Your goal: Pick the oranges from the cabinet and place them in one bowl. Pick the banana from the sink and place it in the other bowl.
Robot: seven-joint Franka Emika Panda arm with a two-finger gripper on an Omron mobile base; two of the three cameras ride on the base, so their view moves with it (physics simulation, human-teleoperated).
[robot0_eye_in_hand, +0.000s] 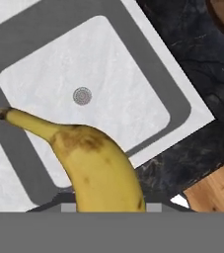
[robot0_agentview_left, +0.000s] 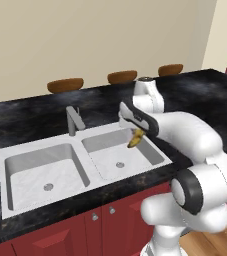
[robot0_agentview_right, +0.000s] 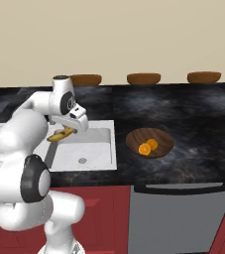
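While claw (robot0_agentview_left: 133, 136) grips banana (robot0_agentview_left: 134, 139), fingertips hidden, sink (robot0_agentview_left: 60, 175) below

- No readable text, labels, brands, numbers or signs anywhere in the three views.
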